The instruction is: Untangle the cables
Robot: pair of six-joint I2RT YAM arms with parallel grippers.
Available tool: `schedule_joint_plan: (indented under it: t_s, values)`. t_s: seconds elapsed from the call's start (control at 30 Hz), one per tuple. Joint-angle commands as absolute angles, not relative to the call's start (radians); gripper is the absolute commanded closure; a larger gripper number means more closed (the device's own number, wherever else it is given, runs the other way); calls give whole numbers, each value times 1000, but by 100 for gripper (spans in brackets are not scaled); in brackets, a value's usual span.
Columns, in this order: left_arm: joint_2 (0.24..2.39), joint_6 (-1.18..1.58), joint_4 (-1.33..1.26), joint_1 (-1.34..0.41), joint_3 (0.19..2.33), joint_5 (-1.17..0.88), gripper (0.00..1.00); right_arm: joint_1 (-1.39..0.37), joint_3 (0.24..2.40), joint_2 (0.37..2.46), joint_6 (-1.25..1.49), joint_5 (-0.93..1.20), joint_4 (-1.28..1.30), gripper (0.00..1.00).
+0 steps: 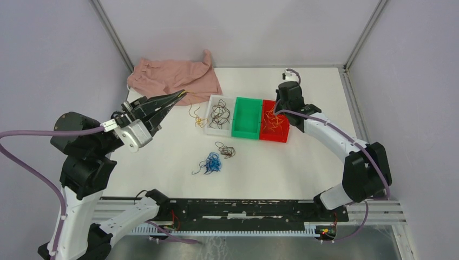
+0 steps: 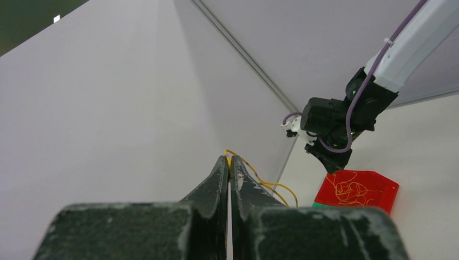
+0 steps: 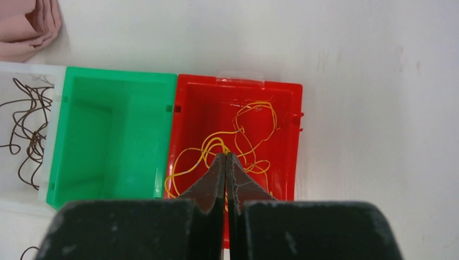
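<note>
left jaws clenched on a yellow cable [image 1: 198,120], held high above the desk [image 1: 303,168]. right jaws pressed shut over the yellow tangle [image 1: 274,121] in the red bin [image 3: 238,82]. blue bunch [image 1: 212,162] lies on the desk.

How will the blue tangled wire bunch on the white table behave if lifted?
Probably floppy: the blue tangled wire bunch is thin loose loops. Likely light, rising as one clump. Stray ends may drag the dark brown strands close beside it.
</note>
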State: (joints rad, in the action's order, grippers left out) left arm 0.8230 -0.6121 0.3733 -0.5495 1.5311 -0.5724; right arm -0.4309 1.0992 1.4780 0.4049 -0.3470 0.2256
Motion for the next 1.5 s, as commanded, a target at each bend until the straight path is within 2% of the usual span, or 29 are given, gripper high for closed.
schedule_joint_plan:
  t_s: [0.0, 0.03, 0.07, 0.17, 0.33, 0.47, 0.57, 0.63, 0.73, 0.87, 1.07, 1.47]
  values:
    - [836, -554, 370, -549, 1542, -612, 97, -429, 1095, 1525, 477, -293, 182, 99]
    - [836, -548, 370, -549, 1544, -617, 97, -429, 1095, 1539, 476, -292, 182, 96]
    - [838, -542, 369, -549, 1546, -623, 97, -429, 1102, 1551, 470, -296, 187, 89]
    - [842, -513, 369, -550, 1553, -641, 97, -429, 1141, 1540, 437, -288, 208, 52]
    - [847, -486, 393, -549, 1551, -670, 97, -429, 1180, 1366, 387, -151, 190, 24]
    - [847, -467, 393, -549, 1516, -680, 97, -429, 1171, 1206, 369, 66, 126, 20]
    - [854, -440, 393, -549, 1497, -697, 97, -429, 1110, 1098, 420, 413, -80, 19]
    - [860, -416, 394, -549, 1488, -718, 97, -431, 1081, 1070, 549, 612, -252, 20]
    - [869, -377, 394, -549, 1480, -748, 97, -448, 1079, 1076, 734, 745, -485, 20]
    - [879, -350, 400, -549, 1480, -770, 97, -544, 1131, 1117, 810, 812, -588, 21]
    - [891, -356, 399, -549, 1484, -770, 97, -751, 1212, 1167, 658, 813, -428, 21]
    - [890, -345, 400, -550, 1493, -777, 97, -868, 1304, 1272, 568, 743, -307, 32]
